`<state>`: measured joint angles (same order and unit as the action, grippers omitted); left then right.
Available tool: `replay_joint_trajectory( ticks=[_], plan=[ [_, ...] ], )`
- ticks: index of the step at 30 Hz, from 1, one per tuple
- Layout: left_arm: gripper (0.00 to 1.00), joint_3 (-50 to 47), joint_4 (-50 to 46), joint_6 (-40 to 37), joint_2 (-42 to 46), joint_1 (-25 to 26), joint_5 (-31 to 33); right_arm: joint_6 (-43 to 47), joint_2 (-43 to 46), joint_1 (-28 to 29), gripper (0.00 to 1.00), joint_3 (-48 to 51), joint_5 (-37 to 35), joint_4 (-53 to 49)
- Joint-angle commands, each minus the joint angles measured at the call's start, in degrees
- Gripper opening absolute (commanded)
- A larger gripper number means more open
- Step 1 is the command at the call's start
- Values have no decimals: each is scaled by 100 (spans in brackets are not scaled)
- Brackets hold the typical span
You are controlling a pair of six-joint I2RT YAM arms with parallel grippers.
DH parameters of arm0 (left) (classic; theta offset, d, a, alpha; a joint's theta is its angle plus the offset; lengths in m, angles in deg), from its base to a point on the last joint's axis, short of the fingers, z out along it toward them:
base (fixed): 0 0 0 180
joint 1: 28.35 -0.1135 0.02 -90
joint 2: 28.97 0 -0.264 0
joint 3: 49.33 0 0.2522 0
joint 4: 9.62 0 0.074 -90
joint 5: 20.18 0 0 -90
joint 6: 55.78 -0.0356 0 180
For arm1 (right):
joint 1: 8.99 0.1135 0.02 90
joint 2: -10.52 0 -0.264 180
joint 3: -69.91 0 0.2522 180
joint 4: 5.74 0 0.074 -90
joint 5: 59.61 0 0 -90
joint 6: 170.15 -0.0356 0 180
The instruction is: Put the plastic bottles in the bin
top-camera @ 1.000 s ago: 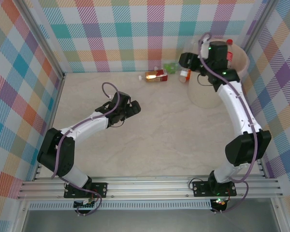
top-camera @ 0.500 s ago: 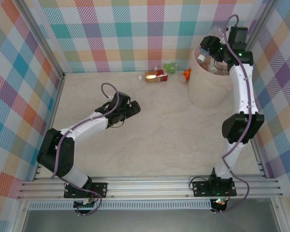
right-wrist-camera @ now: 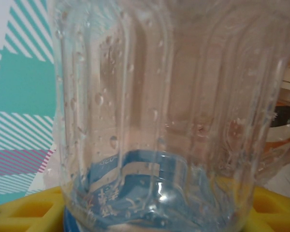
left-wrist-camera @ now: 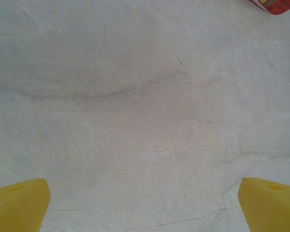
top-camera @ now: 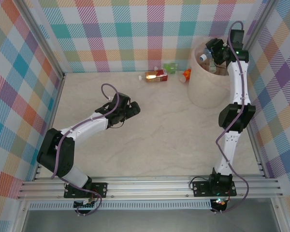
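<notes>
My right gripper (top-camera: 213, 52) hangs over the mouth of the cream-pink bin (top-camera: 203, 92) at the back right, shut on a clear bottle (top-camera: 203, 57) with a white cap. In the right wrist view this clear bottle (right-wrist-camera: 154, 111) with a blue label sits between the yellow fingers (right-wrist-camera: 24, 212) of the right gripper (right-wrist-camera: 154, 215). Three things lie by the back wall: an orange-red one (top-camera: 155, 75), a green one (top-camera: 171, 67) and an orange one (top-camera: 185, 75). My left gripper (top-camera: 134, 109) is open over bare table, fingertips (left-wrist-camera: 19, 205) wide apart, left gripper (left-wrist-camera: 145, 205) holding nothing.
Checked walls close the table (top-camera: 159, 130) at the back and both sides; a metal post (top-camera: 261, 21) stands just right of the bin. A red-labelled object (left-wrist-camera: 276, 5) shows at the top right corner of the left wrist view.
My right arm has swung from the bin's table side up and right, carrying the clear bottle over the bin's mouth. The left arm has not moved.
</notes>
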<state>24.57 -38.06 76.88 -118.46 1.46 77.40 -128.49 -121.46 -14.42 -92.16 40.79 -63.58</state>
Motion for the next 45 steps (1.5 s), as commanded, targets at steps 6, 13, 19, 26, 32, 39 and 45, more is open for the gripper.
replay_joint_trajectory(
  ticks=[6, 13, 19, 26, 32, 39, 45],
  plan=[
    [100, -39, 97, 68, 3, -71, 36, -237, 426, -37, 72, 33, -1039, -292],
    [100, -54, 97, 83, -25, -73, 35, 236, 710, -6, 96, 43, -1103, -379],
    [100, -29, 119, 104, -90, -71, 12, 832, 1316, 57, 99, 764, -1269, 162],
    [100, -14, 132, 121, -152, -71, -26, 1560, 780, 55, 98, 591, -62, 908],
    [100, -20, 88, 129, -140, -71, 33, 1595, -140, 60, 97, -463, 287, 706],
    [100, 15, 69, 127, -173, -69, 27, 1691, 168, 176, 97, 374, 263, 418],
    [100, 41, 87, 129, -226, -71, -20, 1849, 424, 180, 97, 69, 446, 430]
  ],
)
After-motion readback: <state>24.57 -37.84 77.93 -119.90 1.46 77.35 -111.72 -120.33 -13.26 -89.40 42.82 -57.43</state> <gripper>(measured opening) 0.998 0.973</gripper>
